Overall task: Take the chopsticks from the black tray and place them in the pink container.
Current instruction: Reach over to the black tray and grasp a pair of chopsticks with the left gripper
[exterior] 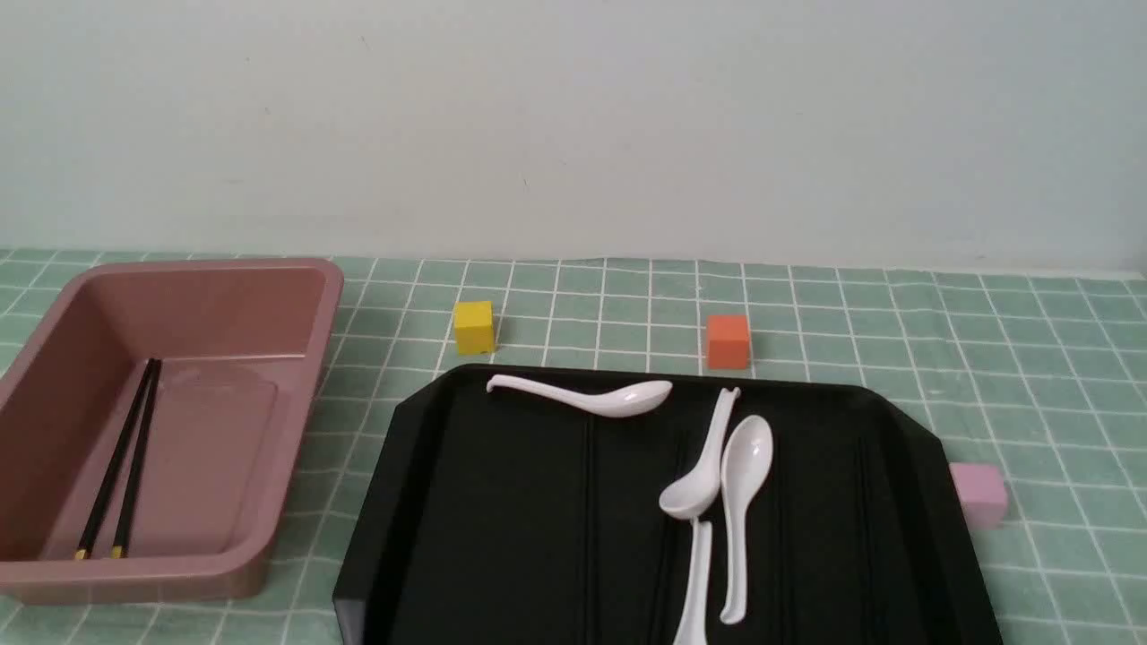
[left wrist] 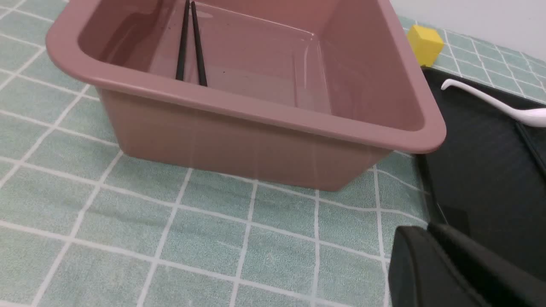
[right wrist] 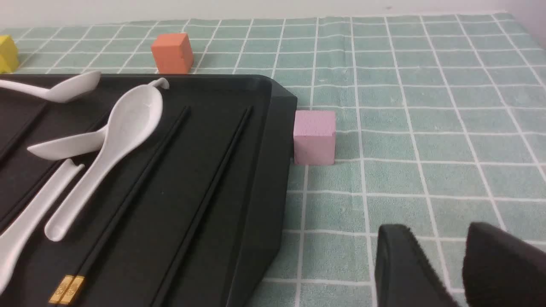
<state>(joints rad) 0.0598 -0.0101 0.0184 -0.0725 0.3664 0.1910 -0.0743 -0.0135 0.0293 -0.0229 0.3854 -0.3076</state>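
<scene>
**Mia:** Since two chopsticks lay in the pink container by the table's left edge, what could have gone wrong?

**Ben:** The other pair lay flat in the black tray, black on black, just beside a white spoon. A grab could have slipped, caught only one stick, or bumped the spoon.

**Mia:** And the arms?

**Ben:** Both hung low by the table's near edge. The left pincer sat near the container's corner, and it was shut. The right pincer, near a small pink block, held nothing, with its fingers a little apart.
</scene>
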